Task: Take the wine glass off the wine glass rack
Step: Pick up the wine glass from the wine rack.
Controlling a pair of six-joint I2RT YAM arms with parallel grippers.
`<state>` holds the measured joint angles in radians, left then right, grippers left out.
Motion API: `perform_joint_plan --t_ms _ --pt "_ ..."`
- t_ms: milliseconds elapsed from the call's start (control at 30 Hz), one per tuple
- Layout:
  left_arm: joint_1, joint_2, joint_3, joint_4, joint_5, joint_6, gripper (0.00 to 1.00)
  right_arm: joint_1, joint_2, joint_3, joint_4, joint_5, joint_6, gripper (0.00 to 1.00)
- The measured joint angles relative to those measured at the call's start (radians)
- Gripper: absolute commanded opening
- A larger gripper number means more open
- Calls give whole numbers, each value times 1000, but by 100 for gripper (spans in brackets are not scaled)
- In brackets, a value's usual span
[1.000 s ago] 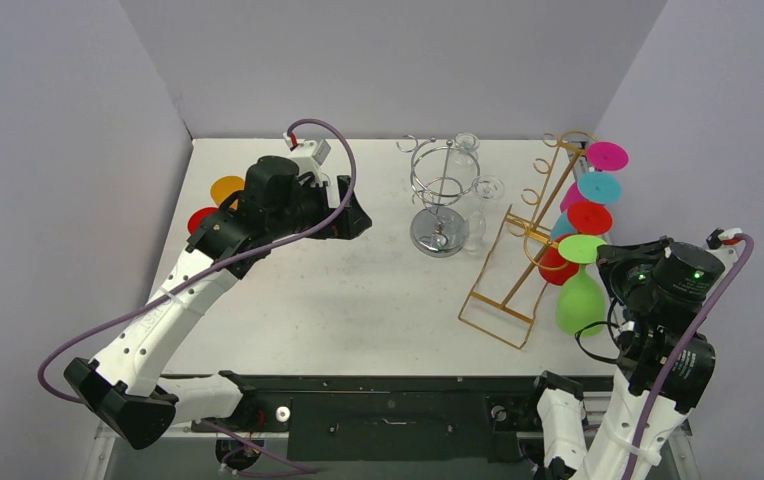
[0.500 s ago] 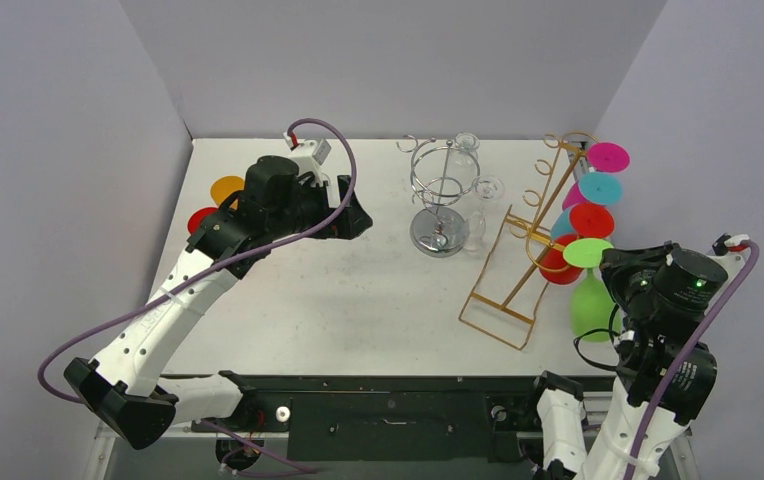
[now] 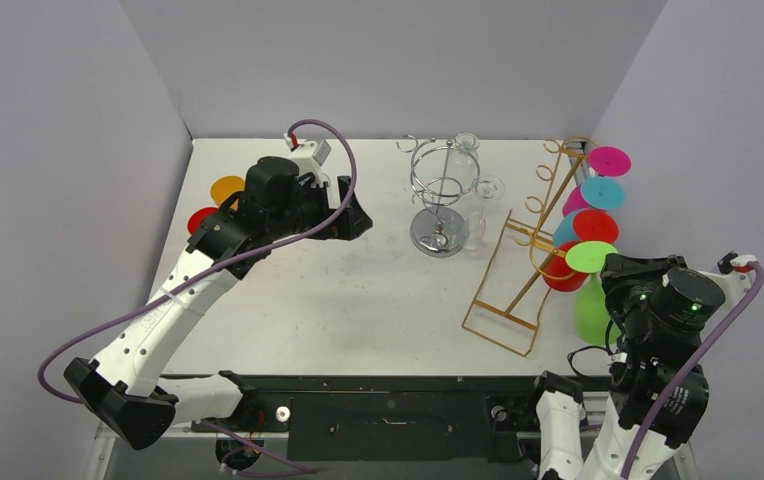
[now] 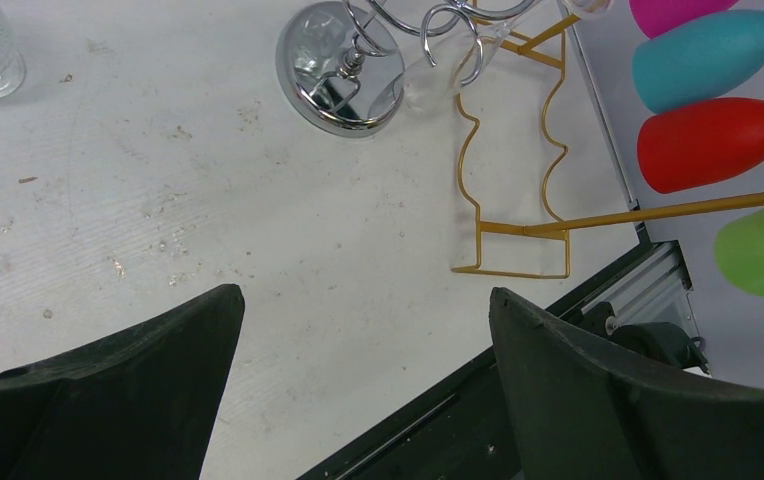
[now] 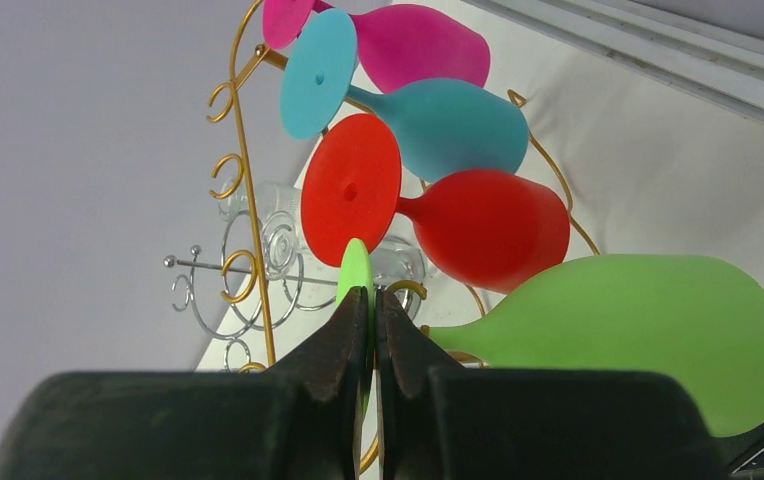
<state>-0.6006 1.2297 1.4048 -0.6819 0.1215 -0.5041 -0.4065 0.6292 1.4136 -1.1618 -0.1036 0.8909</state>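
Lower right of the overhead view: our right gripper [image 5: 370, 293] pinches the green glass [image 5: 638, 330] by its foot, beside the gold rack's [image 4: 658, 211] lower end. Upper left, our left gripper [image 4: 363, 293] gapes wide, holding nothing.

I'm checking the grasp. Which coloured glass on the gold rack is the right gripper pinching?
The green glass, at the row's near end: the right gripper is shut on the edge of its foot. The red glass beside it hangs untouched.
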Motion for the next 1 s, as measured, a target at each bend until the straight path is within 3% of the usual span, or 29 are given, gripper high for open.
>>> perform_joint_plan --t_ms 1000 --pt "0 -11 -8 6 14 8 91 0 -71 -78 93 91 81 0"
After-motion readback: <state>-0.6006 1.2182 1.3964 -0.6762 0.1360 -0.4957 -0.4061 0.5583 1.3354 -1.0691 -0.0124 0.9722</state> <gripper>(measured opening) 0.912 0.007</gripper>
